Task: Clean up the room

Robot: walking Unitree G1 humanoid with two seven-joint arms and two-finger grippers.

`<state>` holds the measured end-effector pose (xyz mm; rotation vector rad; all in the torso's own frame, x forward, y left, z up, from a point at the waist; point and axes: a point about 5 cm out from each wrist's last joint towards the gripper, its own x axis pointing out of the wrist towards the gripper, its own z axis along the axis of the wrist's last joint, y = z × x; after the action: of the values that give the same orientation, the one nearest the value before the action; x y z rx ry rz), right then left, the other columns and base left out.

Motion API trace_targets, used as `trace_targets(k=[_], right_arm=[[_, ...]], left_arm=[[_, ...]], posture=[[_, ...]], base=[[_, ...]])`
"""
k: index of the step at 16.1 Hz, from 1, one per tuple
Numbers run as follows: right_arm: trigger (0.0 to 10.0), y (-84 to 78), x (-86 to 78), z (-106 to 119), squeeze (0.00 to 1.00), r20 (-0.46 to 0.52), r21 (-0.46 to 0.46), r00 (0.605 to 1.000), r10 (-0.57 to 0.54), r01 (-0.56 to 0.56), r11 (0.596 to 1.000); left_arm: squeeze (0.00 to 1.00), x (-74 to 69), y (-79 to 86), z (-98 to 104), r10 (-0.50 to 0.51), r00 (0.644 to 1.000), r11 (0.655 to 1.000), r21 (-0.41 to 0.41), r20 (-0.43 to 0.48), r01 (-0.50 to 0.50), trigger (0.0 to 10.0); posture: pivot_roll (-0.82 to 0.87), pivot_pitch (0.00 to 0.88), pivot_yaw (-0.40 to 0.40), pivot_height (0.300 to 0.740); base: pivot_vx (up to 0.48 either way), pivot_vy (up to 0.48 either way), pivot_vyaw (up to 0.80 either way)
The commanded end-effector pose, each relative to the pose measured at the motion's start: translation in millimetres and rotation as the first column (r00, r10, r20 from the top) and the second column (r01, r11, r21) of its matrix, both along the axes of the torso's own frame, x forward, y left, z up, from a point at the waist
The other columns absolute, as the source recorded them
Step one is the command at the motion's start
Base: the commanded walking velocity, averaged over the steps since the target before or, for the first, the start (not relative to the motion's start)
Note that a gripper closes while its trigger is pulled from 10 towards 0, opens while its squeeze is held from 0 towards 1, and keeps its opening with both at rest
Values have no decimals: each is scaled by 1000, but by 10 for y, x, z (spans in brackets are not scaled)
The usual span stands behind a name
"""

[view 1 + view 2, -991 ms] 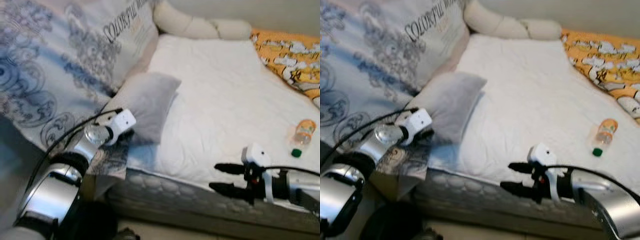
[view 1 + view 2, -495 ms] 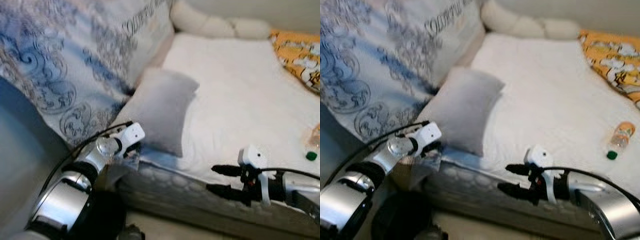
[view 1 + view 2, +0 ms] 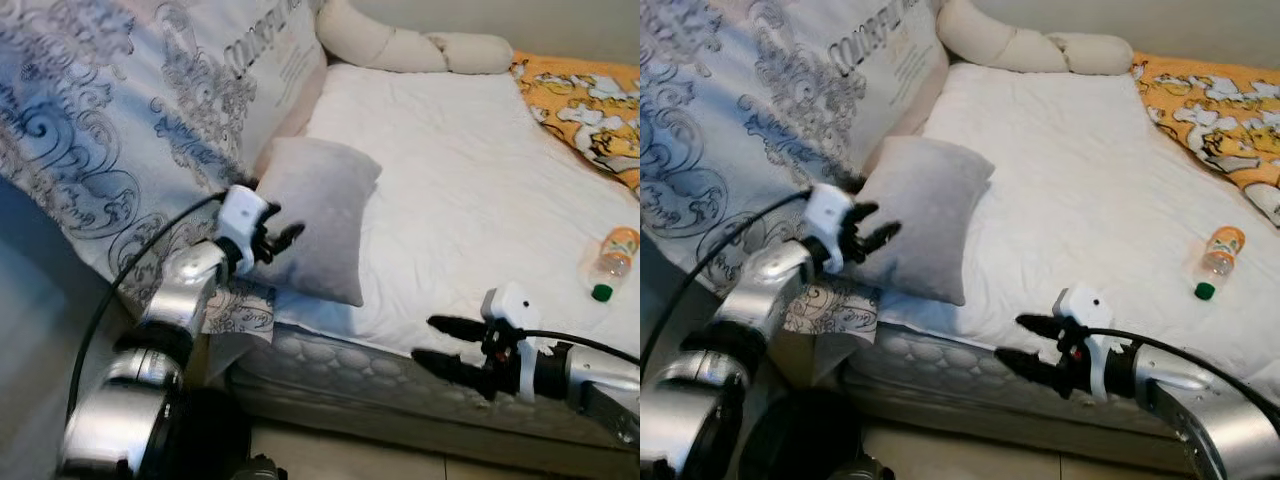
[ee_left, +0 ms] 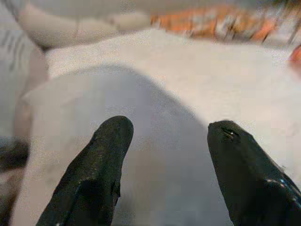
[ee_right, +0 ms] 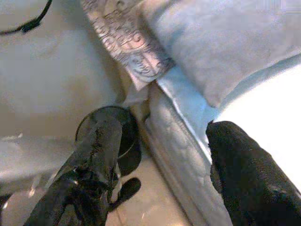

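Your left gripper (image 3: pixel 283 236) hangs spread open just over the soft grey rectangular pillow (image 3: pixel 318 217) at the white mattress's (image 3: pixel 470 180) edge; your right gripper (image 3: pixel 432 340), also open, hovers beside the mattress.

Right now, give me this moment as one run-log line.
left pincer: open, at grey pillow | right pincer: open, over mattress edge | bottle: lying on bed

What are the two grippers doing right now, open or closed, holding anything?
Left gripper: open, holding nothing, at the grey pillow.
Right gripper: open, holding nothing, at the mattress edge.
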<state>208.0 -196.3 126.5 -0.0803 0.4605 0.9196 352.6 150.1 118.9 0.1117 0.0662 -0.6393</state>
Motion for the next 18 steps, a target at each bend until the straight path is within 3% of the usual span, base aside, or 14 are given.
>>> trace_targets(k=[1,2,3,5,6,8,9,10,11,18], right_arm=[[10000,-17,33,63,0,47,7,997,-63,63,998],[10000,-3,70,59,0,74,28,985,-153,151,988],[10000,8,82,56,0,83,39,980,-183,180,983],[10000,77,182,-36,0,114,76,903,-413,407,910],[10000,113,198,-91,0,112,78,872,-477,470,879],[10000,183,240,-168,0,109,93,818,-564,557,825],[10000,189,255,-174,0,111,104,806,-581,572,814],[10000,185,316,-209,0,113,123,755,-646,634,763],[10000,185,354,-240,0,120,113,728,-675,665,738],[10000,190,373,-277,0,149,108,698,-700,693,713]], left_arm=[[0,-39,3,52,41,999,997,-63,-23,-42,10000],[0,-140,21,85,106,994,989,-105,-30,-108,10000],[0,-168,33,77,138,990,986,-91,-24,-139,10000],[0,-417,117,119,325,946,942,-95,20,-321,10000],[0,-512,169,135,390,921,916,-111,13,-386,10000],[0,-661,244,164,462,887,886,-60,28,-459,10000],[0,-678,255,165,474,880,880,-54,33,-472,10000],[0,-713,279,159,497,866,867,-13,60,-498,10000],[0,-720,282,171,513,856,858,2,62,-514,10000],[0,-724,236,195,527,845,845,58,90,-532,10000]], posture=[[-22,0,31,740],[-24,0,29,740],[-24,0,28,740],[-18,0,15,740],[-15,0,13,740],[1,0,10,740],[1,0,10,740],[10,0,4,740],[15,0,1,740],[-5,0,9,740]], base=[[0,0,0],[0,0,0],[0,0,0],[0,0,0],[0,0,0],[0,-246,0],[0,-277,0],[0,-472,0],[0,-480,0],[0,-480,0]])
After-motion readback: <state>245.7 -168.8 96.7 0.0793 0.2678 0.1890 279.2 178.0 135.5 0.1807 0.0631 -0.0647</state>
